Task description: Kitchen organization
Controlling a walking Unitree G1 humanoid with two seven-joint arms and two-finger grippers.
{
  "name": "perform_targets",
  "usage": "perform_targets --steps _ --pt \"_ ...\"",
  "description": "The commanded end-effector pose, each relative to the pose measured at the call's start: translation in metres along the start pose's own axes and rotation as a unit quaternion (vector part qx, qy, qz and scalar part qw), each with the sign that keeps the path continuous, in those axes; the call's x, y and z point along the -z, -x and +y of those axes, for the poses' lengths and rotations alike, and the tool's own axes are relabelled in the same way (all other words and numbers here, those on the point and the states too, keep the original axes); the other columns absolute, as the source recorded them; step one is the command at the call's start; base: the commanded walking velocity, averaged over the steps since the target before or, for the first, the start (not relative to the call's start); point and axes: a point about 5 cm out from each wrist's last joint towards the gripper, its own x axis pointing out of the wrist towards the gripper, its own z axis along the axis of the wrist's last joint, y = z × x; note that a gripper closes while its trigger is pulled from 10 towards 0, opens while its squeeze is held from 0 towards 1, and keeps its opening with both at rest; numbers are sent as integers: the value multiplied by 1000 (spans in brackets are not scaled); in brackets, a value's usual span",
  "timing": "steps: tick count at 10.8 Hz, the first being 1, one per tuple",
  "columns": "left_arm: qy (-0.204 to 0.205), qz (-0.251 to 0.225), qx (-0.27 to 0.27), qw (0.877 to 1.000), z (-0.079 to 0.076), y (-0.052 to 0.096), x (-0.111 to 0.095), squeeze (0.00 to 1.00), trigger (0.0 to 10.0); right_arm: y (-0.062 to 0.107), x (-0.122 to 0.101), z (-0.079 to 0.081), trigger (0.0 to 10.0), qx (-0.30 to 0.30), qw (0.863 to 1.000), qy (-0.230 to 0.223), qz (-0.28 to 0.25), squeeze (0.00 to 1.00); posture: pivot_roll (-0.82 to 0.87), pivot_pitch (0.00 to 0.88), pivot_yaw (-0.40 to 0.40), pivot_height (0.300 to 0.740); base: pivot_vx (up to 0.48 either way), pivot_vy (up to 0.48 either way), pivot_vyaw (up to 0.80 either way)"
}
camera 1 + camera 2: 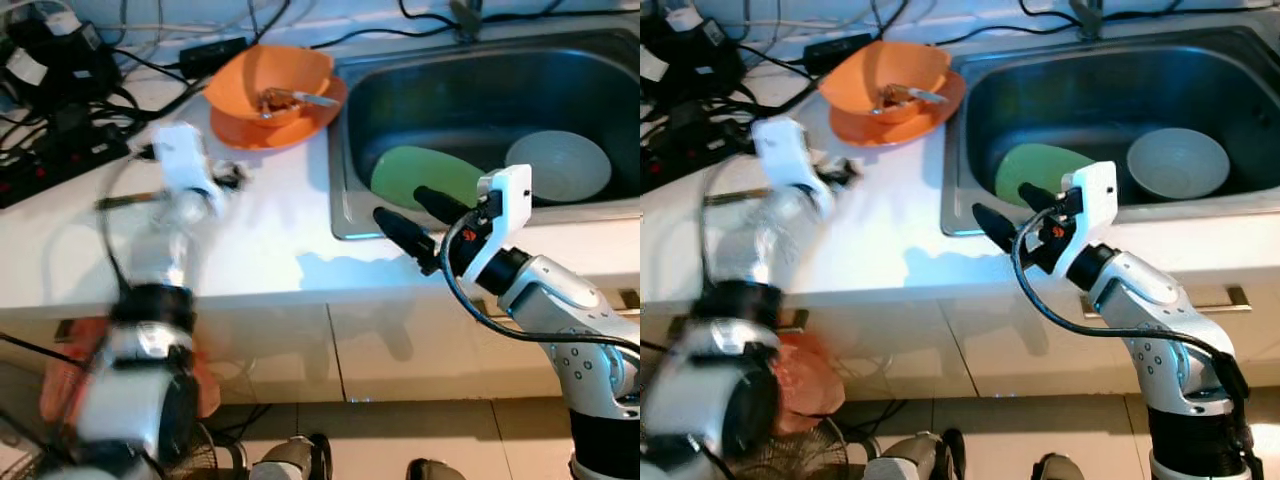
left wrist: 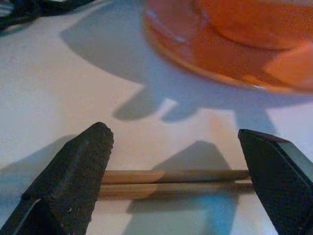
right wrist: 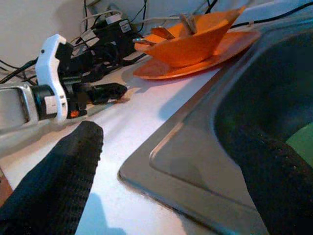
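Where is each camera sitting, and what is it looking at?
Left eye view: on the head, looking down at the counter and sink; both silver arms show.
Right eye view: beside it, same scene, shifted a little.
Left wrist view: on the left arm, looking along the open left gripper at chopsticks and the orange plate.
Right wrist view: on the right arm, over the sink edge; the open right gripper frames it.
Shared: both wrist views show the orange plate.

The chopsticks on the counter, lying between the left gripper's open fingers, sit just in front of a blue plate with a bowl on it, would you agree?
Not quite: the plate is orange, not blue, as the left eye view shows. The rest holds: the chopsticks lie on the counter between the open left gripper fingers, before the plate and its bowl.
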Motion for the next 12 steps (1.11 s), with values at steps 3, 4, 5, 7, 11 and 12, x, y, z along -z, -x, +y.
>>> perform_targets --steps 3,4,5,7,11,12 --pt "22 150 45 987 -19 17 66 0 10000 -4 1 2 10000 -13 1000 2 1 1000 17 147 146 740 0 0 0" --pt "23 155 63 986 -27 23 69 0 10000 -4 1 2 10000 -14 1000 1 1 1000 18 148 145 740 0 0 0" --pt "25 158 82 984 -37 26 70 0 10000 -5 1 2 10000 -15 1000 2 1 1000 18 148 145 740 0 0 0" --pt "31 166 123 978 -58 31 72 0 10000 -5 2 2 10000 -15 1000 2 1 1000 17 149 146 740 0 0 0" --pt "-50 91 234 967 -85 36 30 0 10000 -6 4 3 10000 -15 1000 1 1 1000 22 150 150 740 0 0 0" --pt "-99 65 239 964 -70 33 17 0 10000 -6 5 3 10000 -14 1000 -1 2 1000 26 149 150 740 0 0 0"
